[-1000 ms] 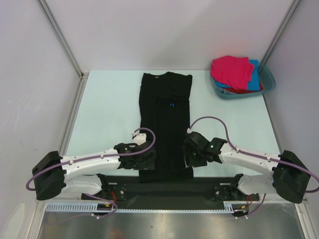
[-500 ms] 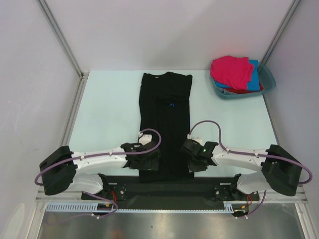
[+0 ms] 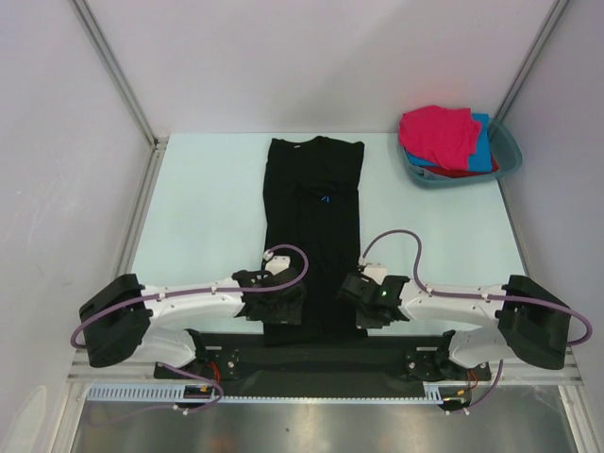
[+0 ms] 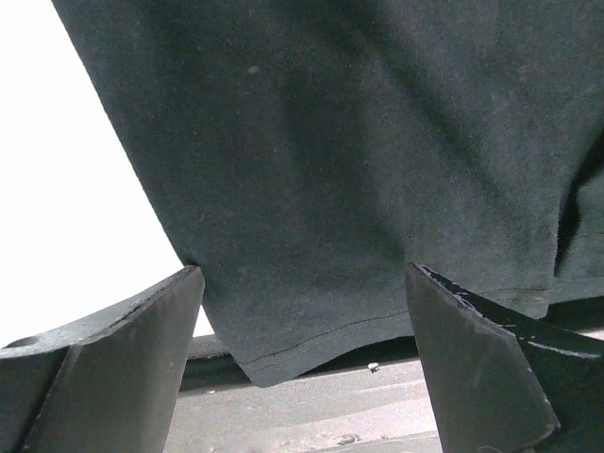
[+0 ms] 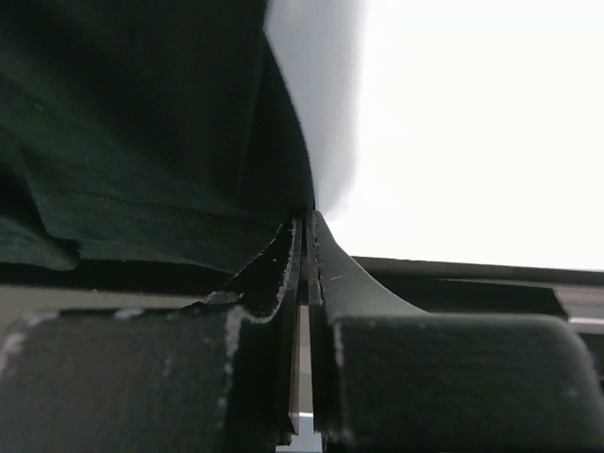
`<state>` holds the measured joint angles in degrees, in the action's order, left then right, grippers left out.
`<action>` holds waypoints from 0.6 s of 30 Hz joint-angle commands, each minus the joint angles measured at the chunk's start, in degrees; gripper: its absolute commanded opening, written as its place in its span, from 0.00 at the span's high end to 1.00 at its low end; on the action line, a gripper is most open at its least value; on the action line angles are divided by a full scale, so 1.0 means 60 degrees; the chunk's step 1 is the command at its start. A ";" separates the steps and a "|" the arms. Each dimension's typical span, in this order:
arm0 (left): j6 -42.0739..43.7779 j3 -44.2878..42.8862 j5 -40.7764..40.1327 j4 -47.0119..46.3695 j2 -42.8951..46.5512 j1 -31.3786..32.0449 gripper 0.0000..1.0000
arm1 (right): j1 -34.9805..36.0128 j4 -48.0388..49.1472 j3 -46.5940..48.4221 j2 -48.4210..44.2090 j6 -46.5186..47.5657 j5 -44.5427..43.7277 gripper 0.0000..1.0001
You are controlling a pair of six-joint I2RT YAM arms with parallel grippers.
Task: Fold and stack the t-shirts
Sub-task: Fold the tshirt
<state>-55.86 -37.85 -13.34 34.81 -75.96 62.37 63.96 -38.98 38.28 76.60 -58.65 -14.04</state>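
Found the black t-shirt point(image 3: 314, 226) laid flat and lengthwise on the pale counter point(image 3: 208, 208), folded into a narrow strip, collar at the far end, hem at the near edge between the two arms.

Observed the left claw point(image 3: 279, 308) low over the near left corner of that shirt. Confirmed from the left wrist view: left claw point(image 4: 302, 283) spread wide, hem corner of the black t-shirt point(image 4: 321, 189) lying between the fingers, no contact visible.

Observed the right claw point(image 3: 364, 310) at the near right edge of the same shirt. Confirmed from the right wrist view: right claw point(image 5: 304, 225) pressed together, pinching the right edge of the black t-shirt point(image 5: 142, 123) just above the hem.

Located the teal basin point(image 3: 508, 151) at the far right corner of the counter, well apart from both arms. Noted inside it the pink t-shirt point(image 3: 439, 132) on top, the blue t-shirt point(image 3: 484, 151) beneath, the red t-shirt point(image 3: 461, 173) showing at the near rim.
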 commanded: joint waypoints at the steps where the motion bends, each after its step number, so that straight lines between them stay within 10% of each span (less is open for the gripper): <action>1: 0.0139 -0.0182 0.0100 -0.0176 -0.0230 -0.0024 0.06 | 0.0310 -0.2025 -0.0784 -0.0036 -0.1367 -0.0735 1.00; 11: 0.0271 -0.0153 0.0144 -0.0176 -0.0318 -0.0068 0.06 | 0.1906 -0.3463 -0.0640 -0.0535 -0.4062 -0.0575 1.00; 15: 0.0359 -0.0123 0.0158 -0.0191 -0.0289 -0.0111 0.06 | 0.2464 -0.4618 -0.0099 -0.0534 -0.4958 -0.1071 0.35; 18: 0.0417 -0.0109 0.0173 -0.0147 -0.0289 -0.0112 0.06 | 0.2508 -0.4941 0.0516 -0.0783 -0.4859 -0.1715 0.30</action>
<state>-54.39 -38.39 -13.08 35.07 -76.84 62.15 78.35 -59.66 36.88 73.28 -83.59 -19.51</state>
